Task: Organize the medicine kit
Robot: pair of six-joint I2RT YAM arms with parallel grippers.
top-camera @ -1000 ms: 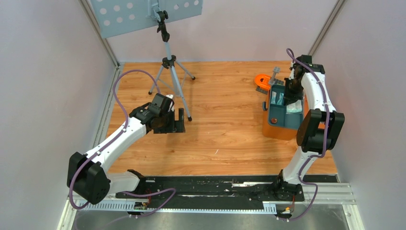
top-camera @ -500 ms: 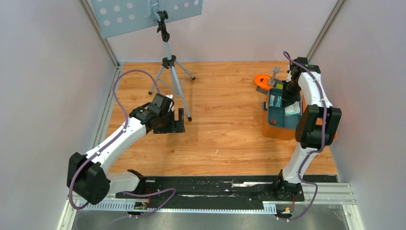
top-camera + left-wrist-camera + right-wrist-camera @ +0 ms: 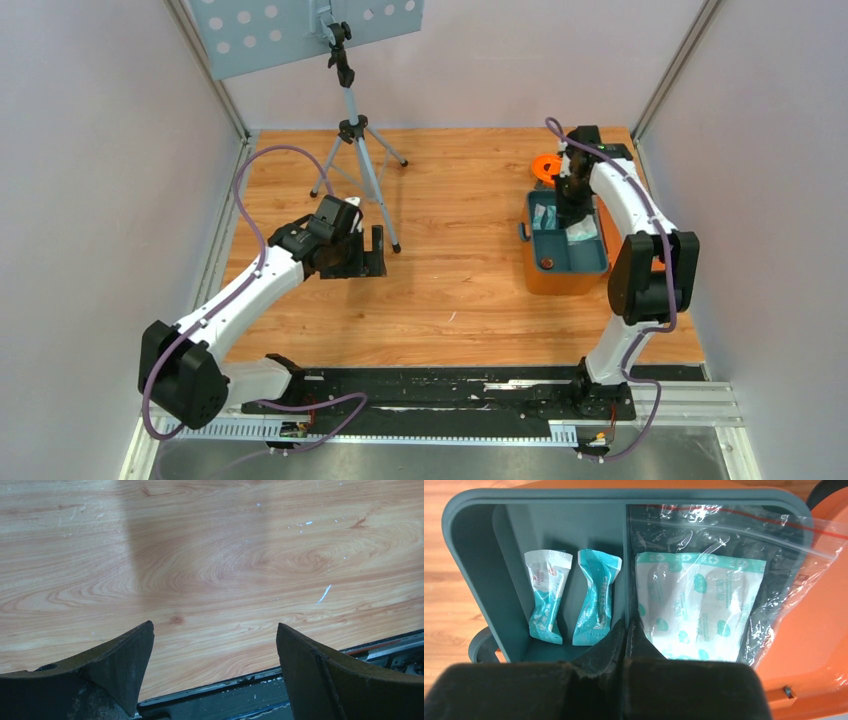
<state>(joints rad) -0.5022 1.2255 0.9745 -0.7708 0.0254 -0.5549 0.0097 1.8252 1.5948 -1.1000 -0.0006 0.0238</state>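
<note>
The medicine kit (image 3: 560, 283) lies at the top view's right, long axis up-frame, beneath the right gripper (image 3: 626, 627), whose fingers are pressed together at the teal tray (image 3: 464, 555) divider; the left gripper (image 3: 378, 250) gapes wide, well apart, left of centre.

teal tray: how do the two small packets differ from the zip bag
The packets are small and narrow; the bag is far larger and fills its compartment. The packets are opaque teal-and-white; the bag is clear over printed pads. The packets lie fully inside; the bag spills over the rim. Both lie in the tray, either side of its divider.
</note>
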